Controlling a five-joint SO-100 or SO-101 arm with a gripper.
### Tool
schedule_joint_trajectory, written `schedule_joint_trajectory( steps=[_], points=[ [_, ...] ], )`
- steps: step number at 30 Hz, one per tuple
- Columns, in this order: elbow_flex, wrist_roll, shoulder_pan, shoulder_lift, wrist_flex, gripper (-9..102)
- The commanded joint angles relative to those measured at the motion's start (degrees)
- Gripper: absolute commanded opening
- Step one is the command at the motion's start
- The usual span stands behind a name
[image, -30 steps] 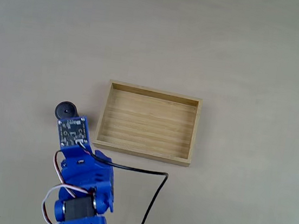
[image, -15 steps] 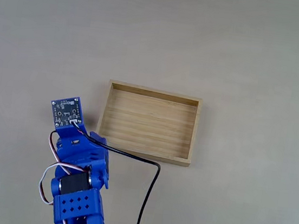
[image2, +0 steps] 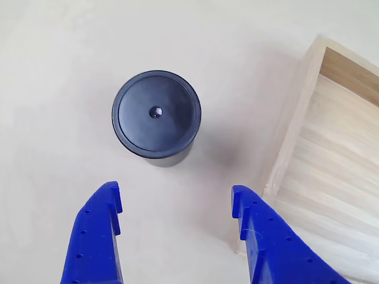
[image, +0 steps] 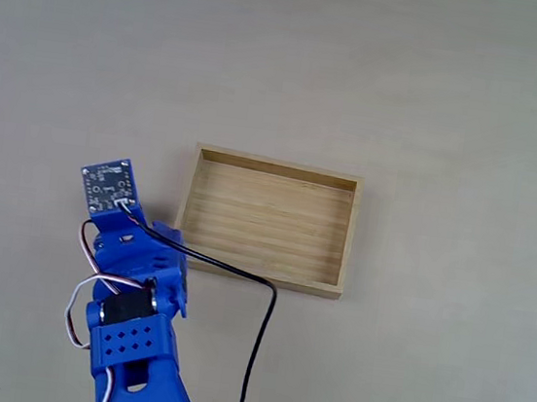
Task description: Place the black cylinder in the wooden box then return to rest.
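Black cylinder (image2: 156,114): standing upright on the pale table in the other view, round flat top facing the camera, tiny dimple at its centre — nothing touching it.

Cylinder's place: left of the wooden box, apart from its left wall, and on the far side of the two blue fingertips with bare table between.

Left fingertip (image2: 98,234): coming up from the near edge of the other view, below and a little left of the cylinder, clear of it.

Gripper (image2: 176,201): fingers spread wide apart, nothing between them but table — the cylinder sits beyond the gap, roughly in line with it.

Right fingertip (image2: 260,234): near the box's near-left corner; whether it touches the wood I cannot tell.

Arm (image: 132,317): in the fixed view, blue, reaching up from the near-left edge, with a small circuit board (image: 109,186) at its far end, just left of the box.

Cables: a black cable (image: 255,347) loops from the board to the near edge; white and red wires curl at the arm's left side.

Wooden box (image: 185,205): right of the arm in the fixed view, pale grained floor bare, low walls all round; in the other view its left wall (image2: 296,100) fills the right side.

Table (image: 459,87): plain beige surface.
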Motion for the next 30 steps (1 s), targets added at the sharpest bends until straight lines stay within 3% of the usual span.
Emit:
schedule_joint_trajectory(
  steps=[1,30],
  points=[
    [-7.6,0.1,-0.9,0.1,-2.1,28],
    [-12.6,1.4,0.6,8.1,-4.5,30]
  ],
)
